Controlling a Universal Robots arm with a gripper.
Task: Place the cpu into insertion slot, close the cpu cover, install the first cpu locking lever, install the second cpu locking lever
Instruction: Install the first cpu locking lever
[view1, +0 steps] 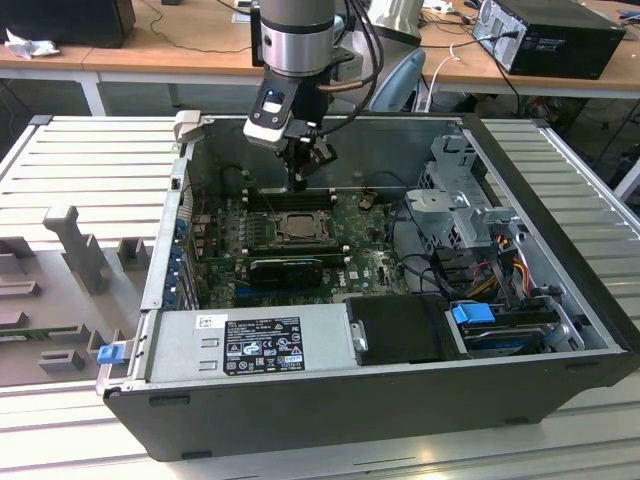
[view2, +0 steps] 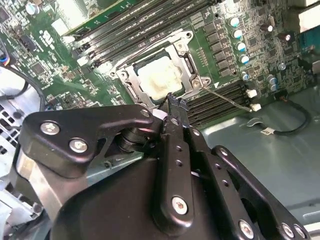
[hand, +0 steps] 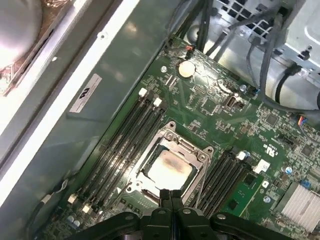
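- While its black fingers are pressed together with nothing between them, the gripper (view1: 297, 184) hangs just above the insertion slot (view1: 268, 228), slightly above the centre of the exterior view.
- Seated flat in that slot, the cpu (view1: 297, 226) shows its dull silver top at mid-frame. In both wrist views the chip (hand: 169, 167) (view2: 159, 79) lies just beyond the fingertips.
- Lying down around the chip, the cpu cover (hand: 198, 174) frames it through its central window.
- One thin locking lever (view2: 227, 97) slants away from the cover's corner, over the long black memory slots (view2: 220, 100), in the second wrist view.
- Green circuit board (view1: 370, 262) surrounds the socket inside the open computer case (view1: 400, 400), which fills the exterior view's centre and right on a slatted grey table (view1: 80, 160).
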